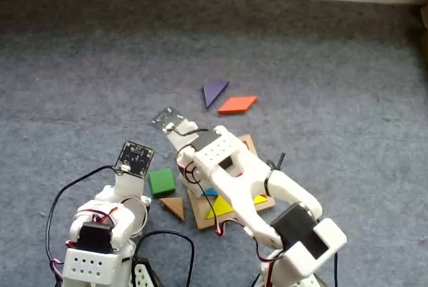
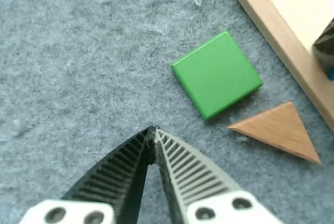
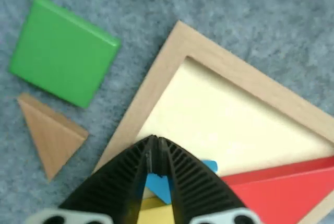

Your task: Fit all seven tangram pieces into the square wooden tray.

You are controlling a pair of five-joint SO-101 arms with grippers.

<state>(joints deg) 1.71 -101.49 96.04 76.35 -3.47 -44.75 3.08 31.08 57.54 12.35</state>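
Three of seven pieces are in. Toward the grey carpet's [image 1: 334, 66] near edge, the left gripper [image 2: 154, 132], closed and empty, hangs just short of the green square [image 2: 216, 74] and wooden triangle [image 2: 279, 130], which lie beside the tray [image 3: 156, 72]. The right gripper [image 3: 155, 143], also closed, points down over the blue piece [image 3: 211, 166] inside the tray, beside the red piece [image 3: 282, 192] and yellow piece [image 1: 221, 207]. Farther off lie the purple triangle [image 1: 214, 91] and orange parallelogram [image 1: 237, 104]. The next move likely calls for a gripper to open over a loose piece.
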